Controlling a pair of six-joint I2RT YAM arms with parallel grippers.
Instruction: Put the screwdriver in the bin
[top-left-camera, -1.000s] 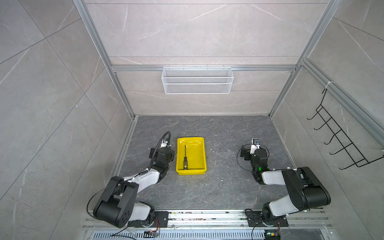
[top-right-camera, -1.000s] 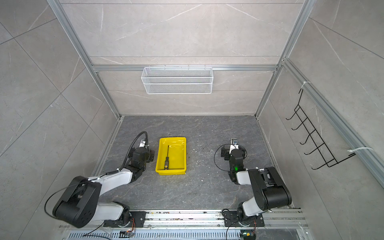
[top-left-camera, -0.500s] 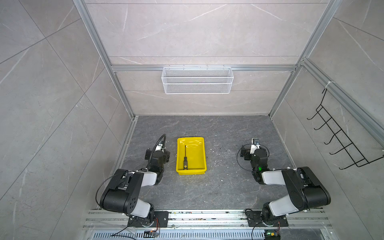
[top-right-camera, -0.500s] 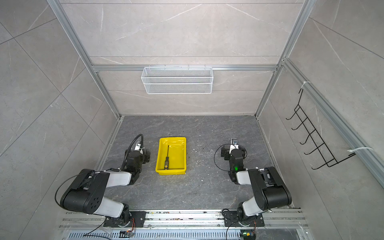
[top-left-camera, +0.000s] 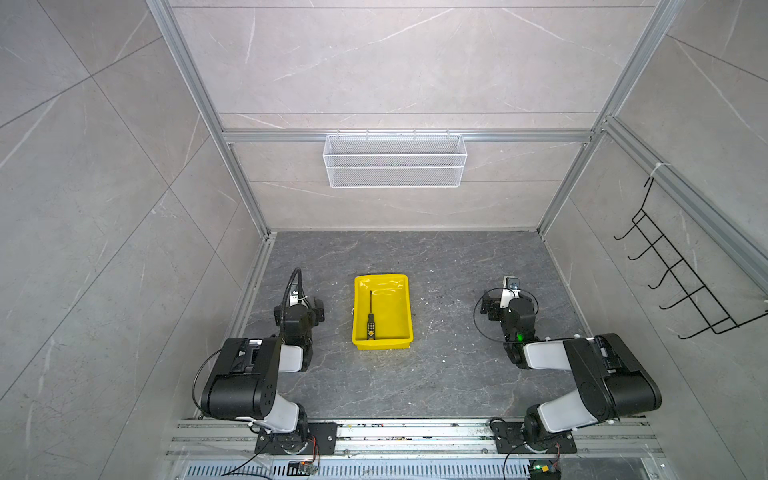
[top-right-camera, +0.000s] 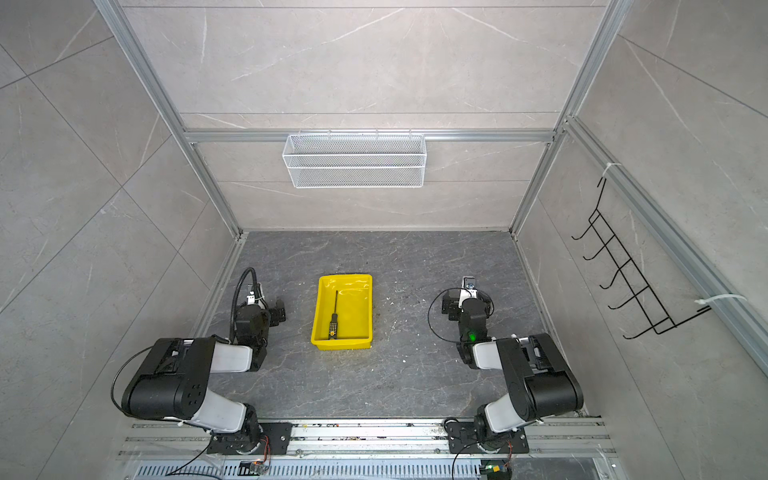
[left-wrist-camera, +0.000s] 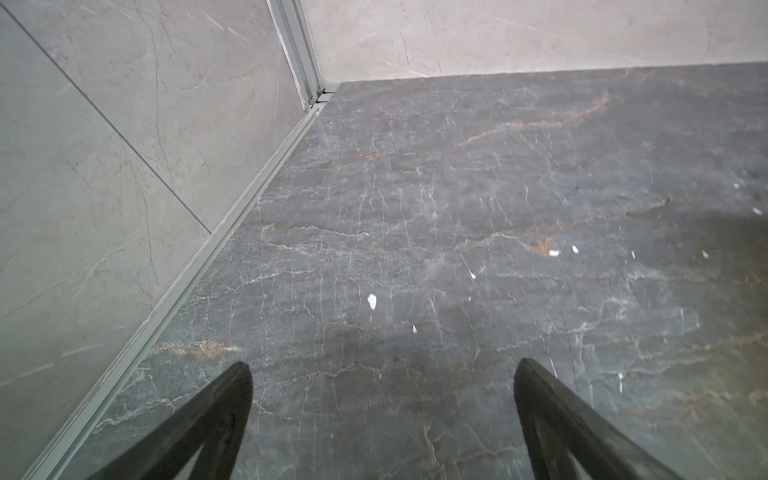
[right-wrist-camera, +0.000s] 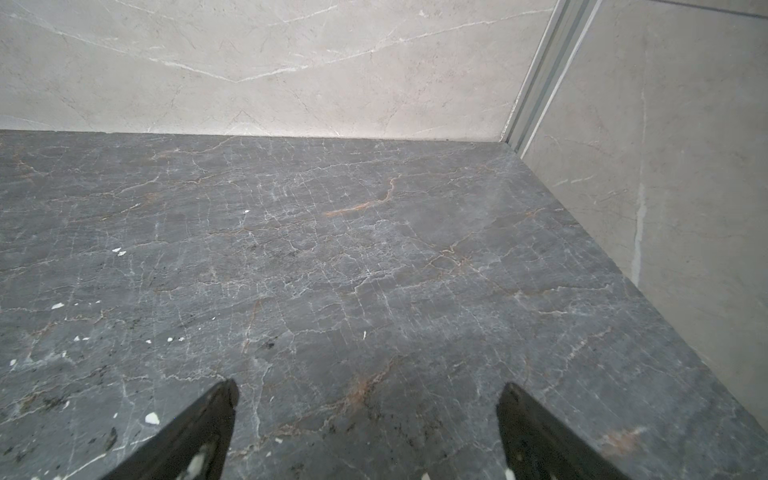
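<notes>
Left wrist view: shows the left claw (left-wrist-camera: 382, 365) spread wide and empty over bare grey tabletop (left-wrist-camera: 457, 187) near a wall corner, with nothing between the fingers (left-wrist-camera: 220, 415). Right wrist view: catches the right claw (right-wrist-camera: 370, 384) likewise released, holding nothing, above speckled stone.

In both top views, finds the screwdriver (top-left-camera: 370, 318) lying flat inside the bin (top-left-camera: 382, 343), shaft pointing toward the back wall, black handle toward the near wall, a little left of the bin's middle. Looks like a job done, judging by where things lie.

On handling, a judgement only: probably light and stiff, with no give along the thin metal shaft, and likely too slick and narrow there for a sure pinch. Better taken across the textured handle, should another pick be needed — minding the bin's glossy floor, apt to let it slide or roll.

Pictures the left arm (top-left-camera: 286, 332) folded low to the left of the bin, elbow back toward the base rail, wrist aimed at the back wall. Mirrors that opposite — right arm (top-left-camera: 540, 353) tucked, green light (top-left-camera: 518, 336) showing at the wrist, claw well apart from the bin. Notes also a white mesh basket (top-left-camera: 395, 160) on the back wall and a black hook rack (top-left-camera: 681, 274) on the side wall.
</notes>
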